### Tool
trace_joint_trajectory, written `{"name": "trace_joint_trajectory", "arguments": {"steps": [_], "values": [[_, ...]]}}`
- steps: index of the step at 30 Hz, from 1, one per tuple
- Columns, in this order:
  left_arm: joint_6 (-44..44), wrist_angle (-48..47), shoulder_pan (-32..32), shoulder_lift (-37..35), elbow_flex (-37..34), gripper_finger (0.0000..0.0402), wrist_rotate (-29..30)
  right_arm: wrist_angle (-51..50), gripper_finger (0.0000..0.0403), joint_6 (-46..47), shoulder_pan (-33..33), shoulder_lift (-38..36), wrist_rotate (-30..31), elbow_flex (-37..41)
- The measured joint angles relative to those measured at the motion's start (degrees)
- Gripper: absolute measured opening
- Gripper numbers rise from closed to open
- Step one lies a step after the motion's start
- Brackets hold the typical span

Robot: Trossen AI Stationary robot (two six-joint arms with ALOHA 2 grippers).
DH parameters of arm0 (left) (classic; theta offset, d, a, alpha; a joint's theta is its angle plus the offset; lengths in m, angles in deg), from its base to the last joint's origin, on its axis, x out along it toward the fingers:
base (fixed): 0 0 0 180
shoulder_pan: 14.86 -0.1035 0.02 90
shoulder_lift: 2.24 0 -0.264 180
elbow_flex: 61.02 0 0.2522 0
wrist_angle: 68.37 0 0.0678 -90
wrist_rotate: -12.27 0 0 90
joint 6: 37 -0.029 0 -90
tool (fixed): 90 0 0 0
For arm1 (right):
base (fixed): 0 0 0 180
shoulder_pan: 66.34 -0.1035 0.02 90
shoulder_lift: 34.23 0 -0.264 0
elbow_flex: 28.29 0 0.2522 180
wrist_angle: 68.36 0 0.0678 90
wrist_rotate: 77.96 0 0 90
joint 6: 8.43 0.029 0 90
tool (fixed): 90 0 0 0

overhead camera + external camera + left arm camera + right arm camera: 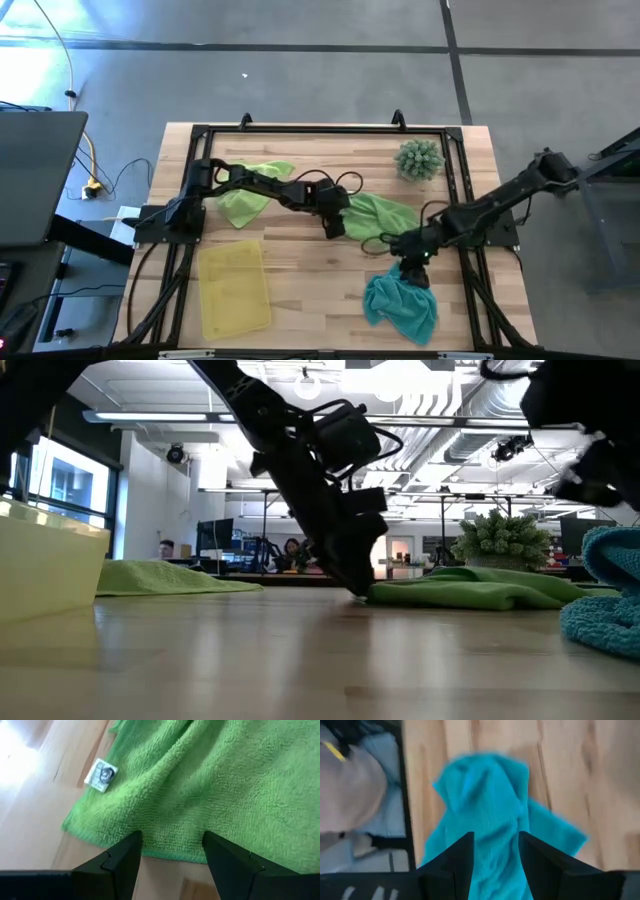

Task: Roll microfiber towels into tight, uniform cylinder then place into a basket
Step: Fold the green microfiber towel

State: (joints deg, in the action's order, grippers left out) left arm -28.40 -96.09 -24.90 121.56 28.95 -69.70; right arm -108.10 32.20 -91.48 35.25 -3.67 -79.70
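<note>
Fingers of the right gripper (495,865) are parted above the teal towel (490,820); left gripper (170,865) spread over the green towel (210,785).

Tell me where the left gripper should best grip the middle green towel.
Probably the near hem. The middle green towel lies flat, its edge running between the open fingers of the left gripper, beside the tagged corner. Coming straight down and pinching that hem gives a straight edge to start rolling from.

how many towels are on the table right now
3. One lime green towel lies at the table's back left, a second lime green towel lies mid-table under the left gripper, and the teal towel lies under the right gripper, front right.
</note>
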Motion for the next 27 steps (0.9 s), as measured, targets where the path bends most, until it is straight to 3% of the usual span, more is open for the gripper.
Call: {"name": "trace_joint_trajectory", "arguments": {"steps": [8,13,17,22,27], "values": [[2.09,-14.39,1.72,-3.06,0.02,0.0204,3.89,5.7,0.0147,7.65,-4.6,7.62,-4.33,0.05],[2.83,-31.84,3.13,-7.03,-0.67,0.0204,10.3,16.21,0.0147,9.57,-7.16,11.73,-3.83,0.0],[3.44,-39.81,3.87,-10.11,-1.41,0.0204,12.78,20.52,0.0147,11.02,-8.94,15.47,0.09,-0.25],[3.34,-41.03,5.23,-14.06,-1.15,0.0204,13.13,19.75,0.0147,14.67,-10.58,19.14,1.54,-0.3],[3.21,-38.09,7.23,-16.82,-0.72,0.0204,11.88,14.82,0.0147,21.94,-12.98,21.06,-4.08,-0.54]]}}
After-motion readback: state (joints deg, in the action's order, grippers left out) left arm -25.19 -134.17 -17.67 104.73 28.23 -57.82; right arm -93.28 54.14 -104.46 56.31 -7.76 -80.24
